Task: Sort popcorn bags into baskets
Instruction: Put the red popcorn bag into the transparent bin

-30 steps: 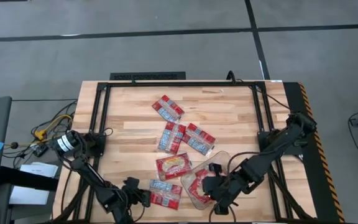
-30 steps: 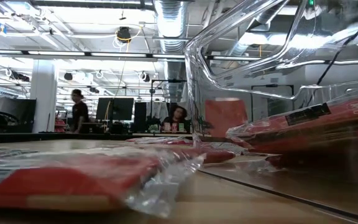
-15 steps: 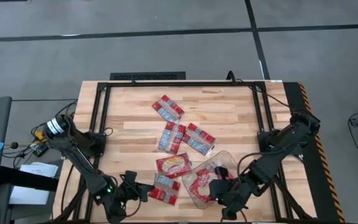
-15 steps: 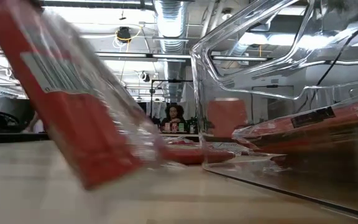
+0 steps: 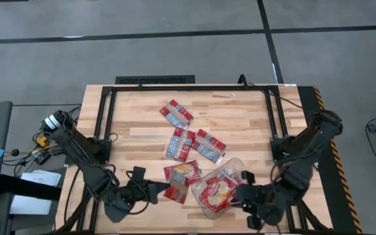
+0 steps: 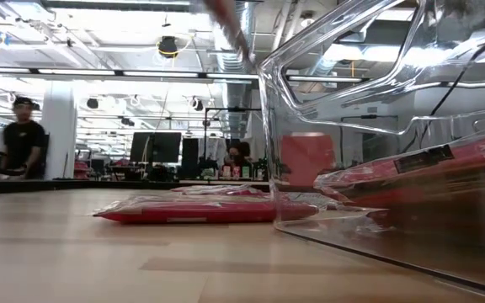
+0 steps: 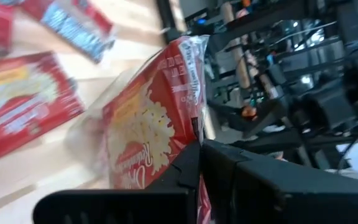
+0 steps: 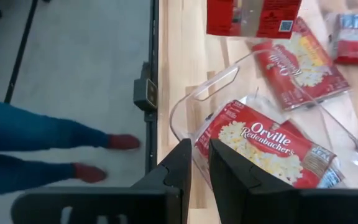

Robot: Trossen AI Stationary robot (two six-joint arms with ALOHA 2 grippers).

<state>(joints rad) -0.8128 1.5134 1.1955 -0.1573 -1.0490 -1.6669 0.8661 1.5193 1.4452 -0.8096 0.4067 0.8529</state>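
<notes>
My left gripper point(image 5: 156, 191) is shut on a red popcorn bag point(image 5: 176, 191) with a yellow popcorn picture point(image 7: 148, 118), lifted just left of the clear basket point(image 5: 235, 168). My right gripper point(image 5: 243, 194) is at the basket's right side, its fingers nearly together above it, holding nothing. Bags lie inside the basket point(image 8: 260, 146). Several more bags lie flat on the table: one picture-side up point(image 5: 183, 171), three with bluish panels point(image 5: 181, 143), point(image 5: 209, 145), point(image 5: 176, 112). My left gripper pinches the popcorn bag by one end point(image 7: 188, 134) between its two fingers, coming level from the table's left. The bag is lifted clear of the table and stands out beyond the fingers, its crimped edge running out from beside them. My right gripper hovers empty above the basket's right side, coming from the table's right and slanting down. The basket's bottom rests on the table point(image 6: 369, 244).
A black frame runs round the table's edges point(image 5: 106, 124). Bare wood lies at the far side and the left point(image 5: 136, 130). A person's legs stand on the floor beside the table point(image 8: 55, 134). People show in the room behind point(image 6: 23, 139).
My left gripper has lifted the bag off the table near the near edge: it lay flat, tipped up on end, then rose clear and moved right toward the basket. My right gripper has drawn back toward the table's right, from over the basket's inside to above its right rim.
</notes>
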